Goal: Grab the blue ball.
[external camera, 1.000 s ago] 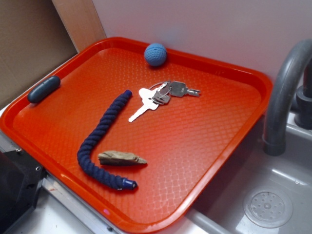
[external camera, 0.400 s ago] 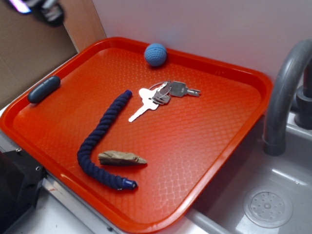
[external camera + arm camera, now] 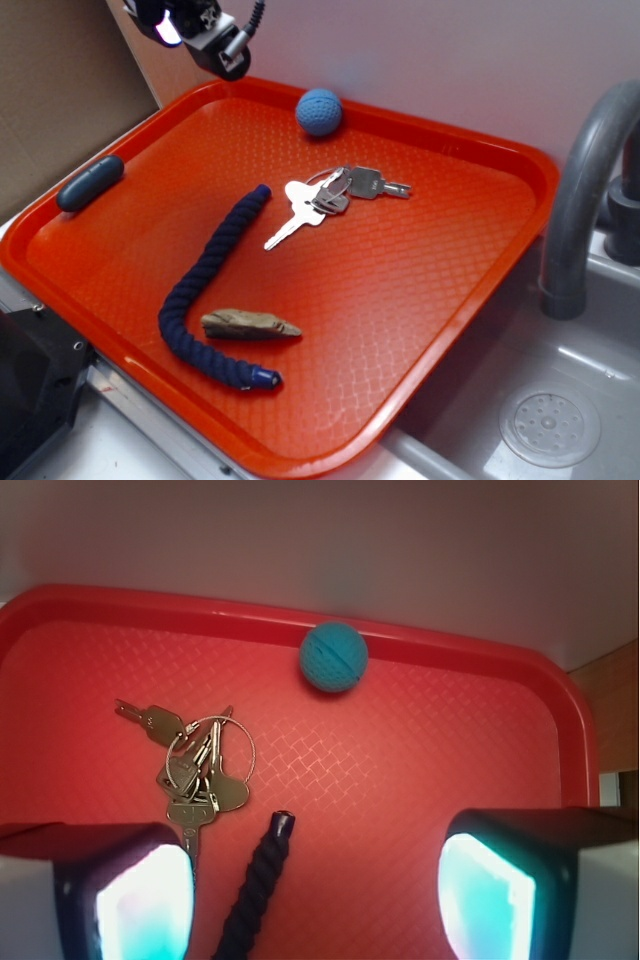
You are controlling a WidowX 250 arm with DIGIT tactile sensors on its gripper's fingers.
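The blue ball (image 3: 319, 111) is a small light-blue knitted sphere resting on the orange tray (image 3: 420, 300) against its far rim. In the wrist view the blue ball (image 3: 333, 657) lies ahead, near the top centre. My gripper (image 3: 200, 30) hangs high above the tray's far left corner, left of the ball and well apart from it. Its two fingers stand wide apart in the wrist view, the gripper (image 3: 313, 900) open with nothing between them.
On the tray lie a bunch of keys (image 3: 335, 195), a dark navy rope (image 3: 205, 290), a brownish stone-like piece (image 3: 250, 324) and a grey-blue capsule (image 3: 90, 182) on the left rim. A grey faucet (image 3: 585, 190) and sink (image 3: 550, 425) stand to the right. A wall runs behind.
The gripper has come into the exterior view from the upper left and moved right toward the tray's far corner. Nothing on the tray has moved.
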